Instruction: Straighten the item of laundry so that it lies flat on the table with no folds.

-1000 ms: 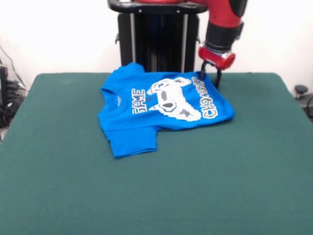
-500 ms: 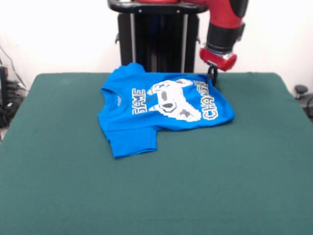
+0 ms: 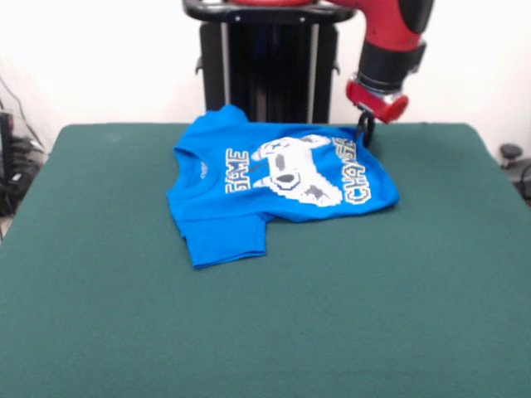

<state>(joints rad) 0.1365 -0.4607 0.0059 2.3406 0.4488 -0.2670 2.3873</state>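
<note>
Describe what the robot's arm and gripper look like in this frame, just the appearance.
The arm is glossy red with a black cylindrical wrist section, ending in a rounded red collar. Below the collar sits the gripper, small, dark and thin against the blue shirt. Behind it stands a black pedestal with pale vertical rods. No cables or markings are visible on the arm.

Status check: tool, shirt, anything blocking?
Tool shut on T-shirt far hem corner. Shirt mostly flat, near sleeve laid out, on table. Nothing blocking.
</note>
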